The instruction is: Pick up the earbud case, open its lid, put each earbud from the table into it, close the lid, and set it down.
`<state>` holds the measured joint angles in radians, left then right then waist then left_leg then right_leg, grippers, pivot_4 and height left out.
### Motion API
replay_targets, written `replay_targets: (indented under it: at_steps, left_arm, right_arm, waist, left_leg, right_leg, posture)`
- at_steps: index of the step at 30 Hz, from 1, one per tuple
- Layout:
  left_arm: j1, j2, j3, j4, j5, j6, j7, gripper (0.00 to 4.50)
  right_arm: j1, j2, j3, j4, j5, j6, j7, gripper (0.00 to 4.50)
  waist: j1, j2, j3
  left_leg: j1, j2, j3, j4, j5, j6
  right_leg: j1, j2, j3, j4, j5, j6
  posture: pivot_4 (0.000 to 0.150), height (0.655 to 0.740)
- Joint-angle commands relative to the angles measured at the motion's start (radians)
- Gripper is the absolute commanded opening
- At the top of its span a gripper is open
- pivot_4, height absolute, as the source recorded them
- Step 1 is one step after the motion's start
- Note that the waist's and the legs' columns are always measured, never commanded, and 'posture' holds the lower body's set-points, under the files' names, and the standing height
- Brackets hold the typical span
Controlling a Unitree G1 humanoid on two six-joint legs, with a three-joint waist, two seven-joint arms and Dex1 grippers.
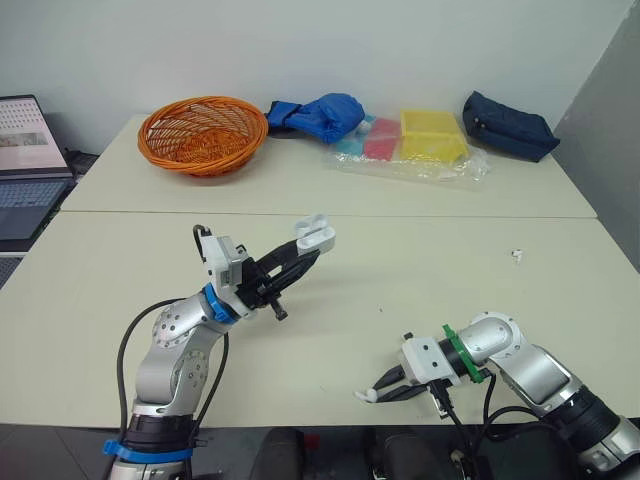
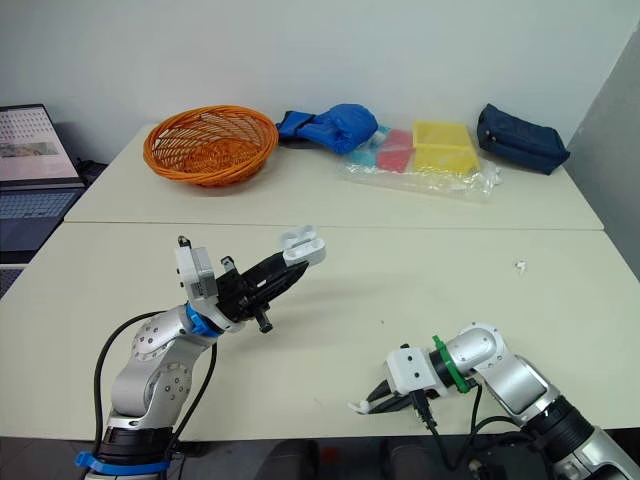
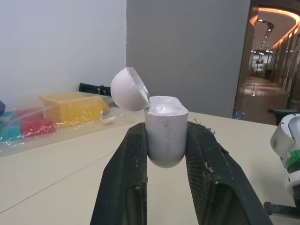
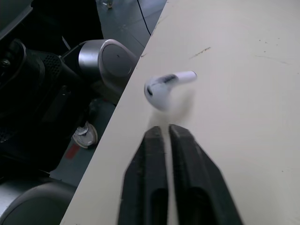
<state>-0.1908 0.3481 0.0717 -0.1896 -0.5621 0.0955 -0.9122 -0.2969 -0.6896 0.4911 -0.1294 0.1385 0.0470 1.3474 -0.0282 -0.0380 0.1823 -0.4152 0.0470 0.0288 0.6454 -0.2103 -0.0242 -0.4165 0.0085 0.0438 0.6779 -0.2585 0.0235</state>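
Well in front of the basket and a little to its right, my left gripper is lifted off the table. It pinches the earbud case by its body between both fingers, with the lid hinged back and the mouth pointing away from the gripper. I read that hold as deliberate: gripping low on the body leaves the opening free, and keeping the case raised gives the other arm a clear target. I can't tell from the wrist view whether anything sits inside the case. Further right of the basket and much closer to me, by the table's near edge, my right gripper lies low. Its fingers are drawn almost together with nothing between them, and an earbud lies on the table just beyond the tips, untouched. I judge the step in hand is picking up that earbud, and the fingers must spread first. So near the edge, a nudge could send it off. Farthest right of the basket, a small white bit rests on the table. It may be the second earbud, but it is too small to say.
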Motion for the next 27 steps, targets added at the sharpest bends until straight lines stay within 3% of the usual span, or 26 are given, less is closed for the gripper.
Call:
replay_targets:
  at_steps: [1, 17, 20, 27]
  left_arm:
    - [-0.016, -0.006, -0.004, -0.011, 0.002, -0.023, 0.003, 0.76]
    - [-0.042, -0.019, -0.014, 0.04, 0.008, -0.039, -0.007, 0.76]
    - [-0.027, -0.014, -0.014, 0.023, 0.003, -0.029, -0.004, 0.76]
    - [-0.014, -0.008, -0.016, -0.006, -0.004, -0.007, 0.005, 0.76]
  right_arm:
    - [0.003, -0.012, -0.041, -0.006, 0.004, 0.037, -0.023, 0.03]
    - [0.133, -0.101, -0.246, -0.159, 0.123, 0.139, -0.088, 0.03]
    - [0.134, -0.109, -0.201, -0.215, 0.143, 0.149, -0.032, 0.58]
    - [0.065, -0.049, -0.069, -0.161, 0.096, 0.078, 0.054, 3.09]
  waist:
    - [0.0, 0.0, 0.0]
    - [0.001, 0.0, 0.0]
    - [0.001, 0.0, 0.0]
    - [0.0, 0.0, 0.0]
  left_leg:
    - [0.0, 0.0, 0.0, 0.0, 0.0, 0.0]
    - [0.0, 0.0, 0.0, 0.0, 0.0, 0.0]
    - [0.0, 0.0, 0.0, 0.0, 0.0, 0.0]
    - [0.0, 0.0, 0.0, 0.0, 0.0, 0.0]
  right_leg:
    - [0.0, 0.0, 0.0, 0.0, 0.0, 0.0]
    - [0.001, 0.0, 0.0, 0.0, 0.0, 0.0]
    - [0.001, 0.0, 0.0, 0.0, 0.0, 0.0]
    - [0.001, 0.0, 0.0, 0.0, 0.0, 0.0]
  posture:
    - [0.15, 0.74]
    - [0.15, 0.74]
    - [0.15, 0.74]
    - [0.15, 0.74]
